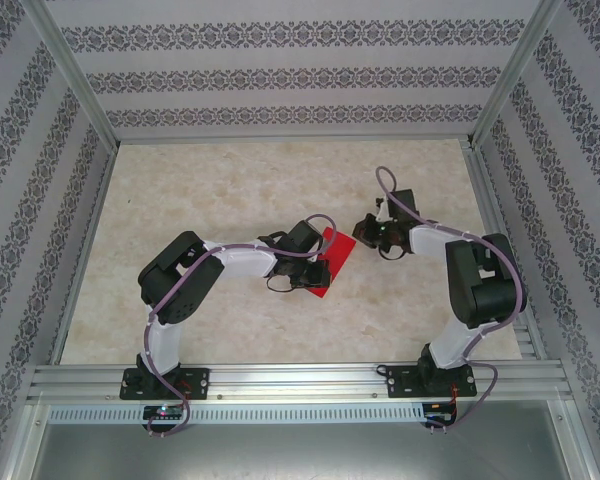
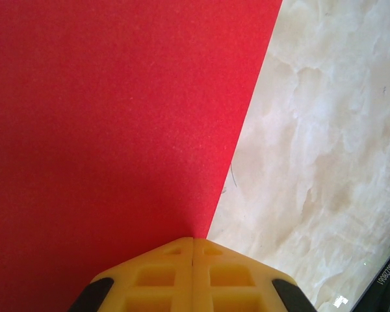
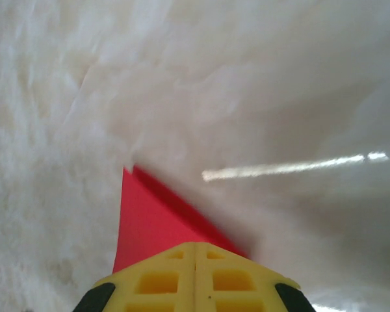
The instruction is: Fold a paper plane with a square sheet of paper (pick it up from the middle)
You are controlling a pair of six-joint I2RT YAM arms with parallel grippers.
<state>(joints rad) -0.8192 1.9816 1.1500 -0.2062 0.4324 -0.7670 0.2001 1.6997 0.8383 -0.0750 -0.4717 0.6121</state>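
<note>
Thin bright-red square sheet of paper lies near centre of the pale marbled tabletop, btwn both claws. Left gripper: pressed together on the sheet's edge, red spreading out to 10 o'clock. Right gripper: pressed together too, pinching a red corner that pokes toward 11 o'clock. Step prob. a fold being formed. To do it well: firm pinches, arms moving in sync w/o pulling apart (thin paper tears or slips), edges lined up before creasing.
</note>
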